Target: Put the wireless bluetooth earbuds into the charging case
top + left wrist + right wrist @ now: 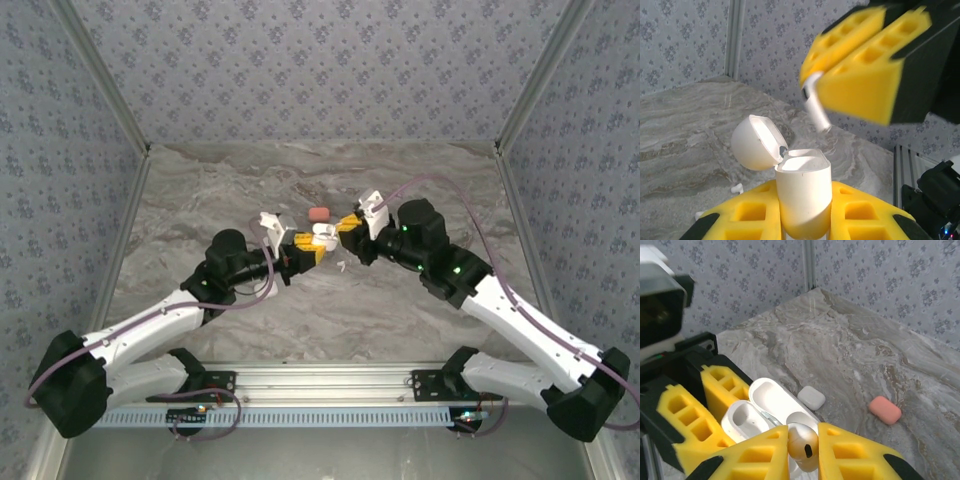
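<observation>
Clearance is small: the white earbud (pixel 816 105), pinched in my right gripper (pixel 812 82), hangs just above and a little right of the open charging case (pixel 804 192). My left gripper (pixel 802 220) clamps that case upright, lid (pixel 756 142) flipped back. The bud's stem runs near vertical, slightly tilted, tip pointing down at the case mouth. I reckon the right arm must lower it along that axis.

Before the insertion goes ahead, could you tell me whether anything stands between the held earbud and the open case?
Nothing visible does: the earbud in the right gripper hangs above the charging case in the left gripper, its lid tipped back.
</observation>
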### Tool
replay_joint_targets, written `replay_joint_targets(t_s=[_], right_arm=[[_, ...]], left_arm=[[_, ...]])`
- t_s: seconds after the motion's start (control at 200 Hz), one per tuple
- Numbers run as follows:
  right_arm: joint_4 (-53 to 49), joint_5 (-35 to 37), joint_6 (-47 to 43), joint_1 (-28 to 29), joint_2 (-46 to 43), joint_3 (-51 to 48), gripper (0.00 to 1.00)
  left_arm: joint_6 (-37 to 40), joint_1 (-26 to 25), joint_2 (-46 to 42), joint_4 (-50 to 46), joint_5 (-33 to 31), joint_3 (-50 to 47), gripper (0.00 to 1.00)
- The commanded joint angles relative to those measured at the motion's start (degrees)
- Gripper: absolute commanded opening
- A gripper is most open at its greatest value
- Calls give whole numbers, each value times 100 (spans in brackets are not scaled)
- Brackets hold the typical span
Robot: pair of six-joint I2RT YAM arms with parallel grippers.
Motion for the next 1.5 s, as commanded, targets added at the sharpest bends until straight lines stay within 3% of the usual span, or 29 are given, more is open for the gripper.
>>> replay_joint_targets(t_s=[0.0, 0.34, 0.875, 1.494], right_arm=[[234, 152, -117, 117, 121, 152, 19], [341, 133, -126, 267, 214, 224, 19], [41, 709, -486, 348, -61, 267, 19], [423, 481, -361, 504, 274, 268, 20]], left_arm=[[9, -51, 1, 253, 171, 192, 0], [55, -48, 8, 178, 165, 218, 0], [114, -52, 49, -1, 51, 284, 0], [73, -52, 141, 38, 130, 321, 0]])
